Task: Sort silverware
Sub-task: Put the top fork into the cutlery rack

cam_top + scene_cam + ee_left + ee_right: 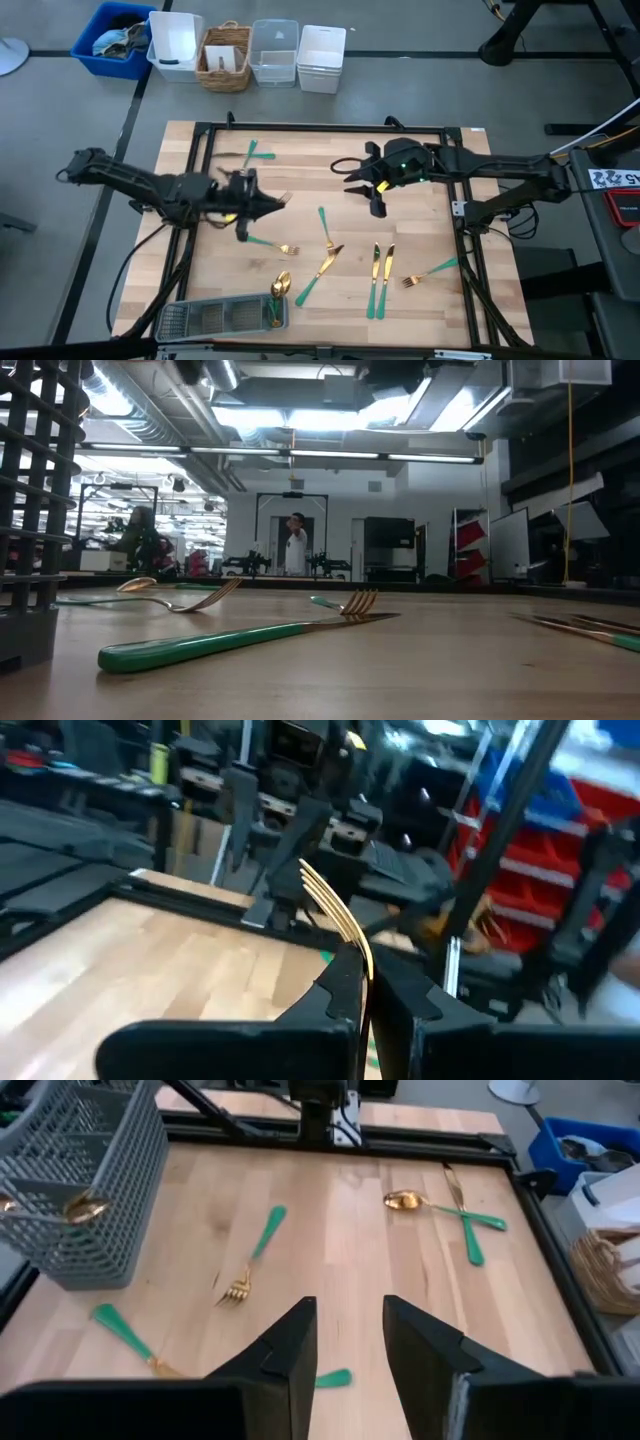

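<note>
My left gripper (275, 204) (368, 985) hovers over the table's left-middle, shut on a gold fork (330, 905). My right gripper (368, 190) (348, 1342) hangs open and empty over the table's far middle. Loose silverware with teal handles lies flat on the wood: a fork (270, 243) (250, 1260), two crossed pieces (255, 152) (455, 1215) at the far left, a knife (325, 262), two parallel knives (380, 278) and a fork (430, 271). A grey mesh tray (215, 318) (85, 1180) stands at the near left with gold spoons (281, 288) in its end. My left gripper pinches the fork's neck (362, 958), just behind the tines, between its two fingers. The gripper points level and the fork lies along the fingers. The tines stick out past the fingertips and slant upward, clear of the table. The gripper hides the handle.
A black frame (320, 128) borders the wooden table. Bins and a basket (225, 55) stand beyond the far edge. Bare wood lies between the two grippers. In the low view a fork (240, 635) and other pieces lie across the near table.
</note>
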Action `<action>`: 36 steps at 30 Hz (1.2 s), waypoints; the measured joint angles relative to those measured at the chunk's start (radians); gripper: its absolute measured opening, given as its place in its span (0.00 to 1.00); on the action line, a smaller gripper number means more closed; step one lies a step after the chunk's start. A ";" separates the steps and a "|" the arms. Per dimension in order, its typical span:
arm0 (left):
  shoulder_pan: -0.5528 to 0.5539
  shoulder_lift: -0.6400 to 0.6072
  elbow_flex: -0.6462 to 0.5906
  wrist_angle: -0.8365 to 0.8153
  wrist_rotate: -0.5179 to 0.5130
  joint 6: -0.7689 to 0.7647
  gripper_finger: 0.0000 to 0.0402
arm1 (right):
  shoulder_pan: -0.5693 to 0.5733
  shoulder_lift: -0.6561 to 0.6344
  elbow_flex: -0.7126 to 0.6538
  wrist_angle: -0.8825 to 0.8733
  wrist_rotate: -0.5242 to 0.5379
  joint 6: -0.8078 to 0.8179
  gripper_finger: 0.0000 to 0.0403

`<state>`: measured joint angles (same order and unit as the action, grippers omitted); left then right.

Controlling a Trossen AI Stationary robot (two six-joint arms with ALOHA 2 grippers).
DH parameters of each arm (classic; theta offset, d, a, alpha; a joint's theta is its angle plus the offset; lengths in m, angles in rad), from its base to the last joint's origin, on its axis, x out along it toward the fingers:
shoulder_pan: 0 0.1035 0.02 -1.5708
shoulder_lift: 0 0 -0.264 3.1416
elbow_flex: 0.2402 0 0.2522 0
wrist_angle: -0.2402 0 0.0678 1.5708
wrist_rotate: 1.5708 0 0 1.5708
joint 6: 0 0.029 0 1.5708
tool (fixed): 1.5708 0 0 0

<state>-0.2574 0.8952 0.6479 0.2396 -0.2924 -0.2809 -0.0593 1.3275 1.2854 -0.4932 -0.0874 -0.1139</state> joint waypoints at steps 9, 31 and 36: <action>-0.321 0.029 -0.225 0.487 -0.390 0.015 0.00 | 0.000 0.000 0.000 -0.052 -0.001 0.000 0.29; -0.644 0.570 -0.241 1.181 -0.500 -0.001 0.00 | 0.001 0.155 0.000 0.103 -0.021 0.103 0.29; -0.672 0.680 -0.175 1.213 -0.501 0.020 0.00 | 0.001 0.165 0.000 0.108 -0.021 0.168 0.29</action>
<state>-0.9298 1.5756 0.4727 1.4531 -0.7933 -0.2613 -0.0585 1.4926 1.2854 -0.3851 -0.1086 0.0544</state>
